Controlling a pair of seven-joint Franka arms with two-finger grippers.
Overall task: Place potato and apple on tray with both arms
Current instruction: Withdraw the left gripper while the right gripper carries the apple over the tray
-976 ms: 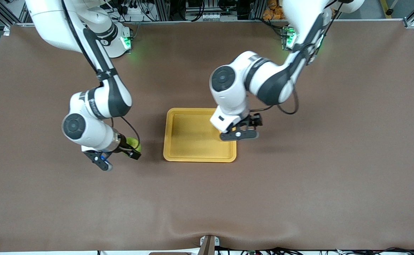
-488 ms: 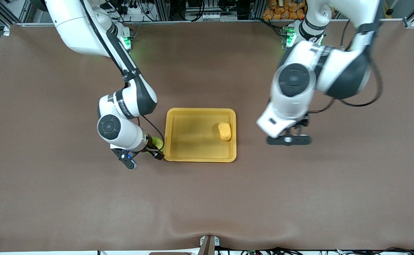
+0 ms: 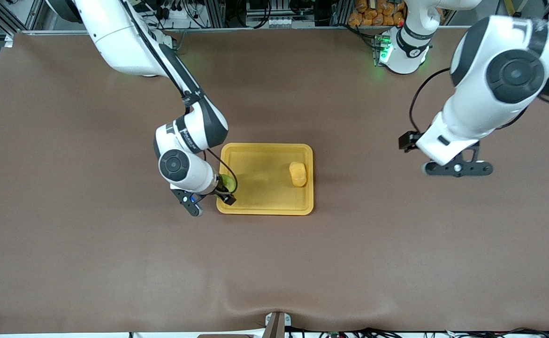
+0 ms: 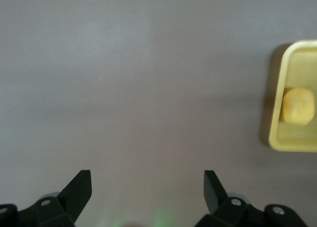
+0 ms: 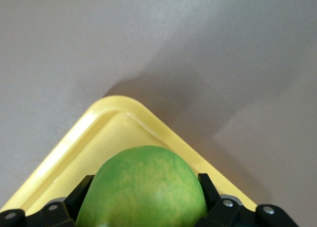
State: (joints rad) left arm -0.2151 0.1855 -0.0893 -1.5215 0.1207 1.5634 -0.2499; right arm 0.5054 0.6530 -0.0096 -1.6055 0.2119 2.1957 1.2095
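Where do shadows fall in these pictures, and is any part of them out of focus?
Front view: soft shadow on the table beside the tray, everything sharp. Right wrist view: the apple is slightly soft, and a dark shadow lies on the table past the tray corner. Left wrist view: the potato looks blurred.

Potato [image 3: 298,174] lying in tray [image 3: 265,206]; green apple [image 3: 227,182] over tray's corner.

Tray [image 3: 255,206] middle lies bare between the potato [image 3: 298,174] and the right gripper [image 3: 221,190] gripping the apple [image 3: 227,182].
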